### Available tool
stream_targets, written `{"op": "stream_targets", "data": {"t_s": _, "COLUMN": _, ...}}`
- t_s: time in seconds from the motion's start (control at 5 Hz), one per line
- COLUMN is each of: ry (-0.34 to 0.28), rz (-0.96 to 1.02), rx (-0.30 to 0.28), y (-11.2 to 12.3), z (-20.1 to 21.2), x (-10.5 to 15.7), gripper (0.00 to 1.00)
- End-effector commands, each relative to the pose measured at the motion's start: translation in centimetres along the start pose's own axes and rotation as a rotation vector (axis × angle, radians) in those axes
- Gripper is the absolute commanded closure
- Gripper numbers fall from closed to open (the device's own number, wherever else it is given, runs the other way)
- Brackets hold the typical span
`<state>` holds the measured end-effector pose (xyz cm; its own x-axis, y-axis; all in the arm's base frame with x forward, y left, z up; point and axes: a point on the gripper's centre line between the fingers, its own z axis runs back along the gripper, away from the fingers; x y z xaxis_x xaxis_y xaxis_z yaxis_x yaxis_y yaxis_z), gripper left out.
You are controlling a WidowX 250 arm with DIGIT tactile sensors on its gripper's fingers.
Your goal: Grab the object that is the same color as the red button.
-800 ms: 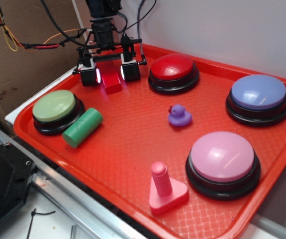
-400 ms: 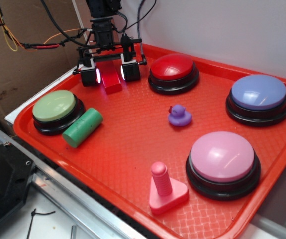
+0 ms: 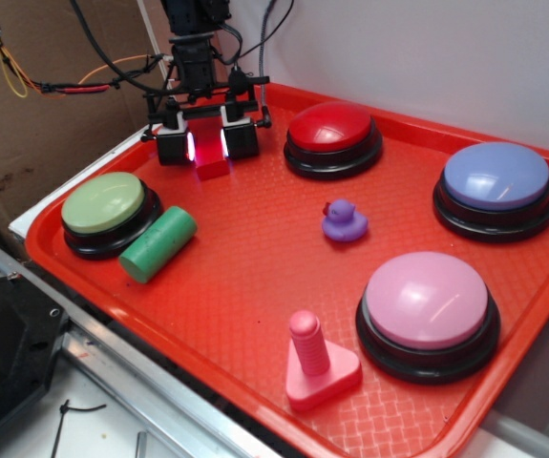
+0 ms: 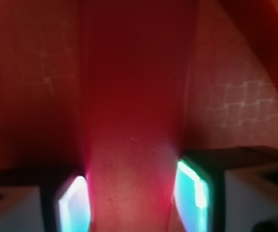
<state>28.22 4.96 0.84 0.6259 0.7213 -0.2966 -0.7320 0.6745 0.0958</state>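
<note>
A small red block [image 3: 212, 167] rests on the red tray [image 3: 255, 277] at its back left, the same color as the red button [image 3: 332, 129] to its right. My gripper [image 3: 207, 145] reaches down over the block with one finger on each side of it. In the wrist view the red block [image 4: 134, 145] fills the gap, and both glowing pads [image 4: 73, 203] press against its sides. The gripper [image 4: 134, 203] is shut on the block, whose base still touches the tray.
A green button [image 3: 104, 202] and green cylinder [image 3: 158, 244] sit at the left. A purple duck [image 3: 344, 221] is mid-tray. A lavender button [image 3: 496, 177], pink button [image 3: 427, 301] and pink peg piece [image 3: 317, 363] lie to the right and front. A white wall stands behind.
The fingers have moved inward and shut on the red block, which now sits squarely between them. The arm has shifted slightly left.
</note>
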Motion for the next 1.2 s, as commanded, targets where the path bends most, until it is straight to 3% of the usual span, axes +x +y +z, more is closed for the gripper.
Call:
{"op": "stream_targets", "data": {"t_s": 0.0, "ry": -0.064, "rz": -0.007, "rx": -0.031, "y": -0.1, "z": 2.4, "x": 0.0, "gripper": 1.00}}
{"op": "stream_targets", "data": {"t_s": 0.2, "ry": -0.020, "rz": -0.260, "rx": -0.025, "y": -0.6, "z": 7.1, "x": -1.6, "gripper": 1.00}}
{"op": "stream_targets", "data": {"t_s": 0.4, "ry": -0.044, "rz": -0.346, "rx": -0.111, "y": -0.3, "z": 11.5, "x": -4.8, "gripper": 1.00}}
{"op": "stream_targets", "data": {"t_s": 0.6, "ry": -0.029, "rz": -0.363, "rx": -0.183, "y": 0.8, "z": 15.8, "x": -7.7, "gripper": 1.00}}
{"op": "stream_targets", "data": {"t_s": 0.8, "ry": -0.035, "rz": -0.380, "rx": -0.185, "y": 1.2, "z": 15.9, "x": -8.3, "gripper": 1.00}}
{"op": "stream_targets", "data": {"t_s": 1.0, "ry": -0.066, "rz": -0.408, "rx": -0.129, "y": 0.8, "z": 15.7, "x": -8.4, "gripper": 1.00}}
